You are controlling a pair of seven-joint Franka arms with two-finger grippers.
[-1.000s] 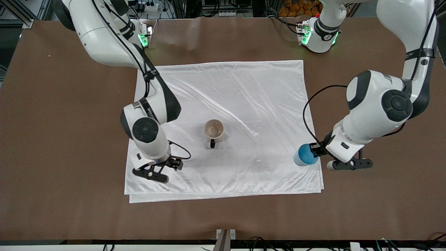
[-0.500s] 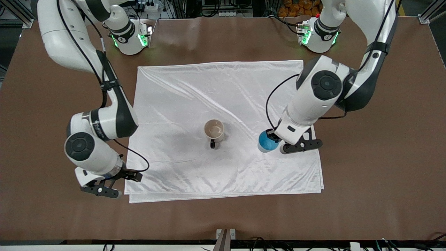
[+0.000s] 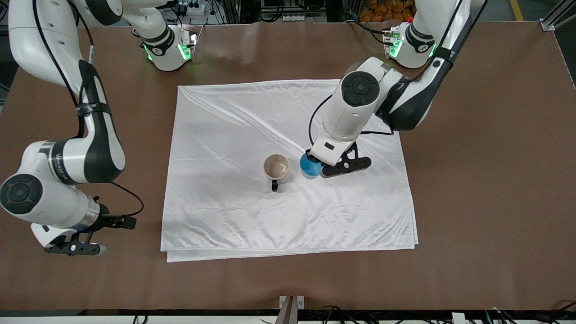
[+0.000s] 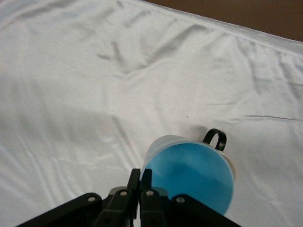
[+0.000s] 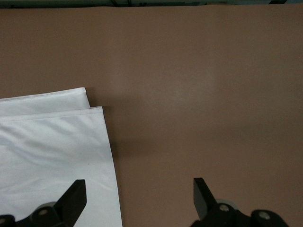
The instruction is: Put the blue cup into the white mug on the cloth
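Note:
The blue cup (image 3: 309,166) hangs in my left gripper (image 3: 317,164), whose fingers are shut on its rim, one inside and one outside. It is over the cloth (image 3: 270,112), right beside the white mug (image 3: 276,167), which stands upright on the cloth with its black handle toward the front camera. In the left wrist view the blue cup (image 4: 189,175) hides most of the mug; only the mug's handle (image 4: 215,139) shows past my left gripper (image 4: 140,174). My right gripper (image 3: 75,248) is open and empty over the bare table beside the cloth's corner (image 5: 47,156), and it shows in its own wrist view (image 5: 139,189).
The brown table (image 3: 472,180) runs bare all round the cloth. The cloth is folded in layers, with its edges showing at the side nearest the front camera. Both arm bases stand at the table's back edge.
My left gripper has carried the blue cup from the cloth's edge at the left arm's end to beside the mug. My right arm has drawn off the cloth to the bare table.

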